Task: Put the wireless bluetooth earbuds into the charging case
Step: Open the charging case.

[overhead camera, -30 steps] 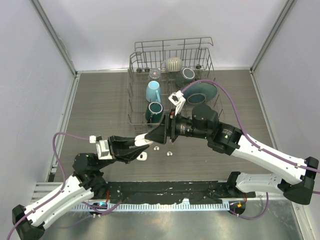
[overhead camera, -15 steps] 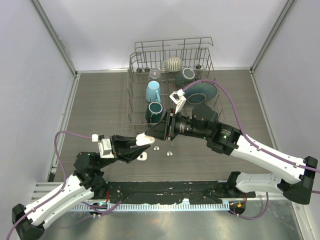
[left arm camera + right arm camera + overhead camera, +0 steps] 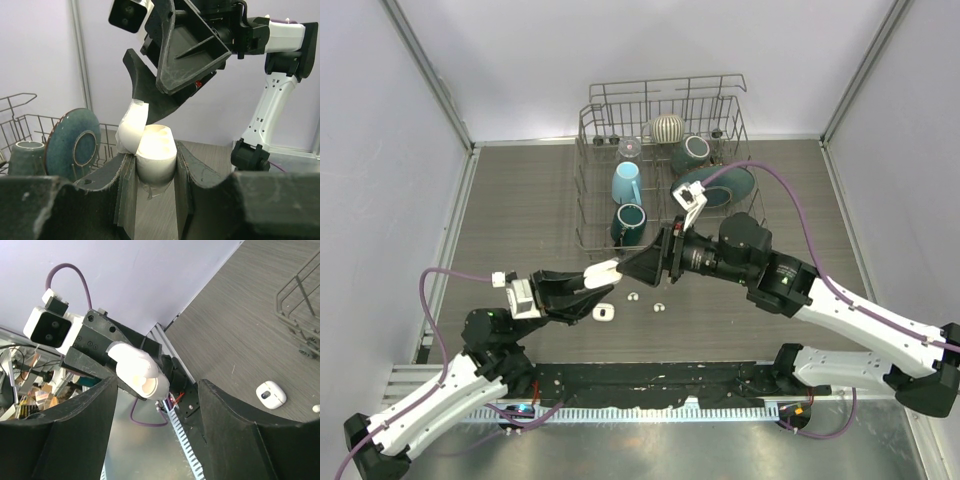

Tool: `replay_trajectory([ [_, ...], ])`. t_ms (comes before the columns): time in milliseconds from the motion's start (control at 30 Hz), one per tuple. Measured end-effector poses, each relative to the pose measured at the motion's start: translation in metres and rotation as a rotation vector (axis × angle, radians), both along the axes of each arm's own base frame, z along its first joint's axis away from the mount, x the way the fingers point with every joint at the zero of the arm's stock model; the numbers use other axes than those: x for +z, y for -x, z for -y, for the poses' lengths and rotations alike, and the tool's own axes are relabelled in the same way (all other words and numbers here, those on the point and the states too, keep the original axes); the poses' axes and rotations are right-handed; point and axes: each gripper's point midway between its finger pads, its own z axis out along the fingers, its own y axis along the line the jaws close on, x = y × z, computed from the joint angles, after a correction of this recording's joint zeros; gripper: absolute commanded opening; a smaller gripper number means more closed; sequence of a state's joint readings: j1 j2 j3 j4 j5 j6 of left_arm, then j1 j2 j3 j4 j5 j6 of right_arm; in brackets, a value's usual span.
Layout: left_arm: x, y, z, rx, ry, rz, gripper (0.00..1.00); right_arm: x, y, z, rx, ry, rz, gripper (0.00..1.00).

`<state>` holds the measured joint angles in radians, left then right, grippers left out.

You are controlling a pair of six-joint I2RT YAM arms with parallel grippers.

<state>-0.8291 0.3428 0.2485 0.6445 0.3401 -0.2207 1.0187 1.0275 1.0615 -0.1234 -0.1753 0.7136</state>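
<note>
1. Charging case [image 3: 156, 145], white with its lid tipped open, was clamped upright in the left gripper [image 3: 154, 167] and held up off the table.
2. Facing it, the right gripper [image 3: 157, 381] stood released, its jaws spread wide. One black finger sat just beside the lid, though I could not tell if it touched.
3. Below the two grippers, the two tiny white earbuds [image 3: 635, 297] lay loose on the table [image 3: 520, 210], near each other and outside the case.
4. A small white piece [image 3: 603, 313] with a dark spot lay just left of them, under the left gripper.
5. The tabletop was dark wood-grain. A wire dish rack [image 3: 660, 110] stood at its far edge holding mugs [image 3: 626, 183] and a teal plate [image 3: 725, 187].
6. Pale lilac walls [image 3: 380, 150] closed in the left, right and far sides.
7. A broad stretch of tabletop ran from the grippers to the left wall, and a narrower strip lay right of the rack.
</note>
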Motion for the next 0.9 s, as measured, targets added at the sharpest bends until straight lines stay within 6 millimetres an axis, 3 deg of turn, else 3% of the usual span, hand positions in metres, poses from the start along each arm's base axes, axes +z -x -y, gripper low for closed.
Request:
replay_trajectory([
  [267,-0.001,-0.003,0.000,0.016,-0.007,0.006,0.00,-0.015,0.009,-0.013,0.072,0.019,-0.084,0.70],
  [500,0.000,-0.004,0.001,0.020,-0.007,0.020,0.00,-0.023,0.009,-0.022,0.072,0.001,-0.185,0.63],
  [800,0.000,-0.004,0.001,0.029,-0.014,0.040,0.00,-0.022,0.019,-0.034,0.134,-0.082,-0.300,0.40],
  [900,0.003,-0.003,0.000,0.031,-0.007,0.052,0.02,-0.020,0.019,-0.035,0.145,-0.109,-0.327,0.25],
])
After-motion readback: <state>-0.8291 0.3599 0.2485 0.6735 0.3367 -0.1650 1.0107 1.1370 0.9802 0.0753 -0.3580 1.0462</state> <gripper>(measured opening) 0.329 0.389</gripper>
